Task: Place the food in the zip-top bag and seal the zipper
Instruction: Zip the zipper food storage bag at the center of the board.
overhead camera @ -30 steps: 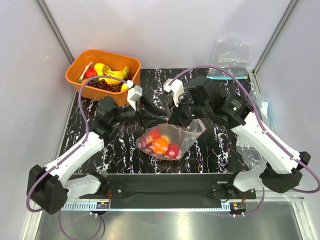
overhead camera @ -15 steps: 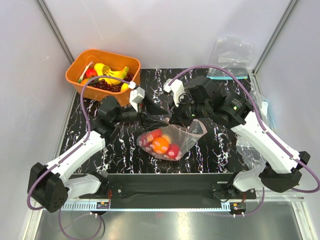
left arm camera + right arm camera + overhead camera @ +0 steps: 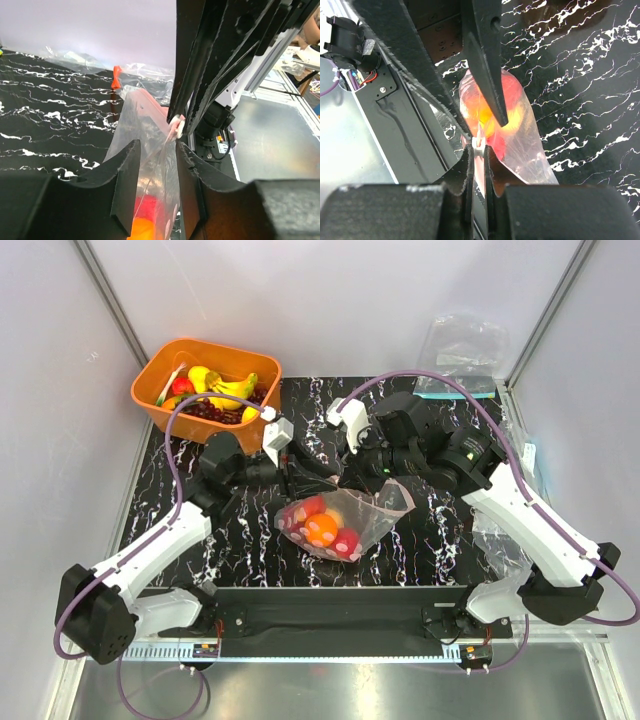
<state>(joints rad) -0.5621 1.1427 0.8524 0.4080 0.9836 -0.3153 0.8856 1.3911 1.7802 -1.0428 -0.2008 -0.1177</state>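
A: From above, the desk (image 3: 450, 530) carries an orange bin (image 3: 146, 392) at 10 o'clock. The zip-top bag (image 3: 375, 512) lies at the centre, its body at 6 o'clock from both claws.

B: The bag's long axis runs roughly 8 to 2 o'clock, with its upper edge lifted toward 12.

A: The right claw (image 3: 478, 150) is pinched almost closed on that edge. The left claw (image 3: 157, 146) stands partly open with the film passing between its fingers; whether they press it cannot be told.

B: The food (image 3: 322, 528) bunches at the 8 o'clock end. The zipper (image 3: 150, 102) shows as a pale pink strip at the left wrist. From above, the arms hide most of it.
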